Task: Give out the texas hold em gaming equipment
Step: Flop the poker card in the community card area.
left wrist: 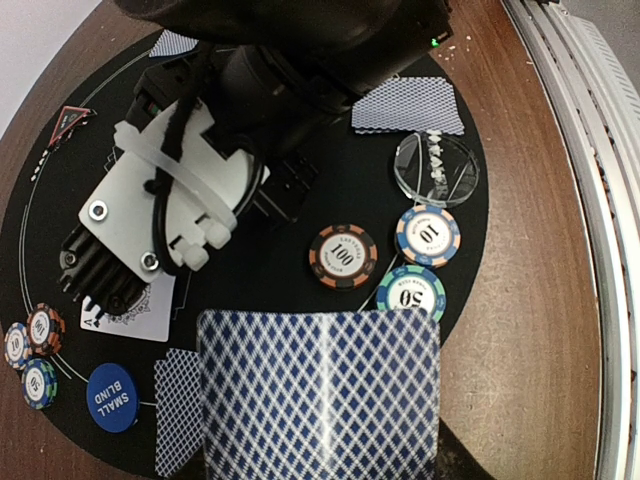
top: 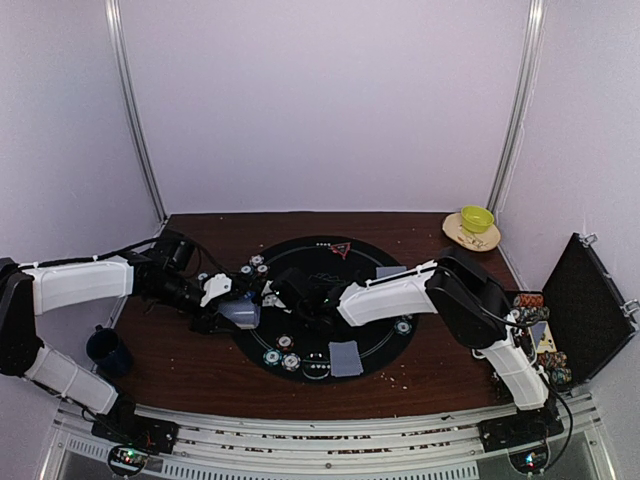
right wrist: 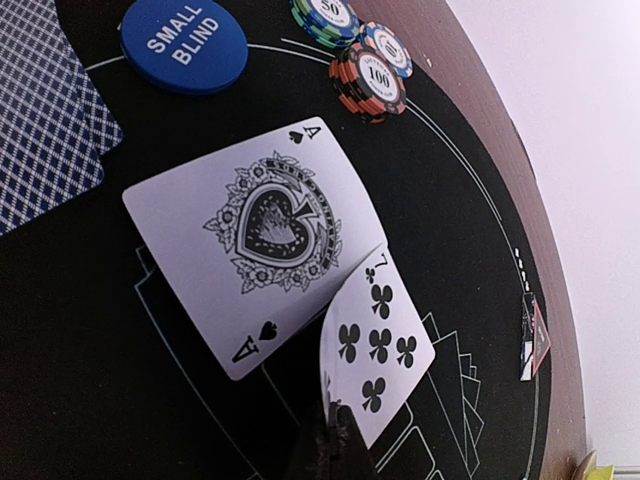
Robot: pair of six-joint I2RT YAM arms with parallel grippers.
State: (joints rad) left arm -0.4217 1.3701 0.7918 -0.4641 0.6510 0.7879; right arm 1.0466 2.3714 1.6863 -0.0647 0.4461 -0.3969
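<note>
Left fingers (top: pixel 230 304) pinch a lattice-backed card stack (left wrist: pixel 318 395). Right fingers (right wrist: pixel 335 447), closed, nip the curling seven of clubs (right wrist: pixel 380 345) beside the flat ace (right wrist: pixel 262 245) on matte felt (right wrist: pixel 110 340).

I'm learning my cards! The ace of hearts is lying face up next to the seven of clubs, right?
Not hearts. The right wrist view shows a big black spade on it, so it is the ace of spades, lying face up next to the seven of clubs.
</note>
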